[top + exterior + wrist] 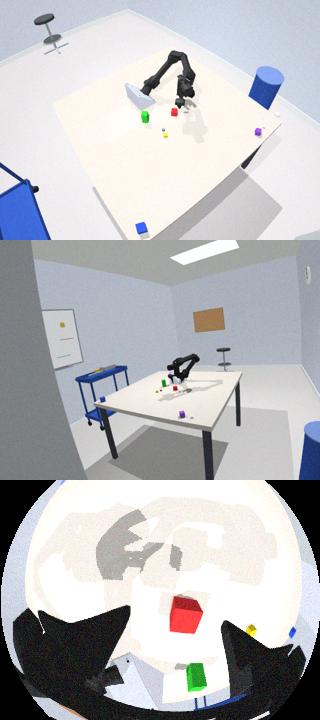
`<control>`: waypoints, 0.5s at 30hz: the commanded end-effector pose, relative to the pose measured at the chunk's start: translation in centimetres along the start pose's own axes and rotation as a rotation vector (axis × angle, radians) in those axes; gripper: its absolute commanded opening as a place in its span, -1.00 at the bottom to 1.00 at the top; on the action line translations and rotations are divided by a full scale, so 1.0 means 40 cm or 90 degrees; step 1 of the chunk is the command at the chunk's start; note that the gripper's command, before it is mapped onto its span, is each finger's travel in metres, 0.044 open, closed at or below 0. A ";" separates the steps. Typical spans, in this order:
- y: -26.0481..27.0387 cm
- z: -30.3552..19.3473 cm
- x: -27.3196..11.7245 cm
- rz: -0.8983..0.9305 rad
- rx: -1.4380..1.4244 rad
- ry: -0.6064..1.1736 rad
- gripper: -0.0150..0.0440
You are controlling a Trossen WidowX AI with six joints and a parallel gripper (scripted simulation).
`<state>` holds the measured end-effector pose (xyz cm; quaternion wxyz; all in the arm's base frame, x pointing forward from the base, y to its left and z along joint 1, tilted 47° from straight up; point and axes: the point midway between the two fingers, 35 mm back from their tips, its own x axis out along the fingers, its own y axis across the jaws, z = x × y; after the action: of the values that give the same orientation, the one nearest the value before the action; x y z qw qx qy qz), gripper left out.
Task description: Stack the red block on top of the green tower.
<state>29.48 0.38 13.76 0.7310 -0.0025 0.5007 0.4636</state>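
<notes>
Arm (165, 67) matte black, boxy links (grey wedge base (138, 96)); hand (179, 102) black.

red block (174, 112) on table, green tower (145, 116) upright

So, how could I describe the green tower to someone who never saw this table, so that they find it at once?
Start at the grey wedge-shaped base where the black arm is mounted on the table. Just in front of its lower corner stands the green tower. It is the only green thing and taller than wide, unlike the red block beside it.
</notes>
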 end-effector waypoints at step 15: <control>-0.066 -0.097 0.005 0.041 0.013 -0.015 1.00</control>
<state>28.62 -3.94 11.50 0.7255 0.0193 0.4939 0.4789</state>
